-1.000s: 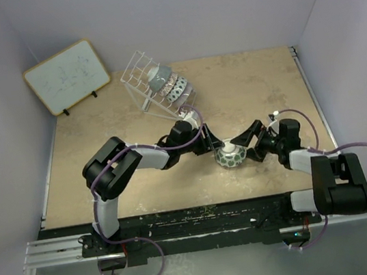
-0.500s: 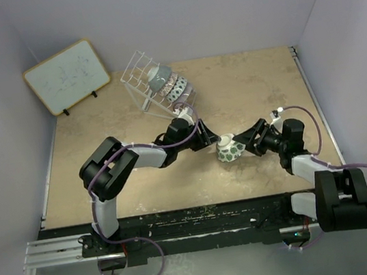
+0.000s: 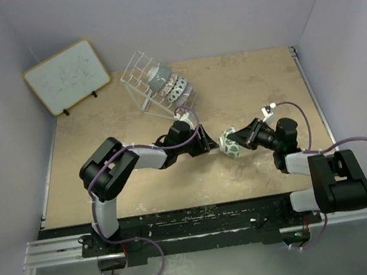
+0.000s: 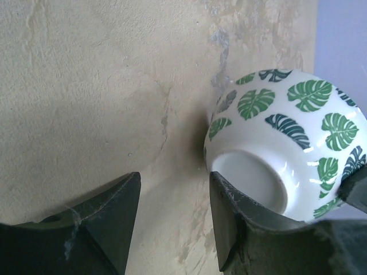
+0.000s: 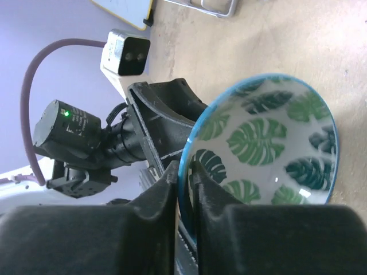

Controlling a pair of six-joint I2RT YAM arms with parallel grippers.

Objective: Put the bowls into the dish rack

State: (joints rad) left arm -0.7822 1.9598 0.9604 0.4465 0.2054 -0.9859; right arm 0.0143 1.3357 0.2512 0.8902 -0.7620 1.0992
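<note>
The green-and-white leaf-patterned bowl (image 3: 228,142) (image 5: 269,143) is tipped on its side at mid-table. My right gripper (image 3: 244,139) (image 5: 183,167) is shut on its blue rim, one finger inside and one outside. My left gripper (image 3: 207,144) (image 4: 174,186) sits low on the bowl's left, jaws slightly apart with only bare table between them. Its right finger (image 4: 229,212) rests against the bowl's white foot (image 4: 252,183). The white wire dish rack (image 3: 134,72) stands at the back left, with several bowls (image 3: 169,86) lined up in it.
A framed whiteboard (image 3: 67,75) stands on small black feet in the back left corner, left of the rack. The table's right edge strip (image 3: 309,91) runs along the right wall. In the right wrist view, the left arm's camera and gripper body (image 5: 143,114) sit close behind the bowl.
My right gripper has closed on the bowl's rim and tipped it from upside down onto its side, shifting it slightly away from the arms' bases. The left gripper has barely moved.
</note>
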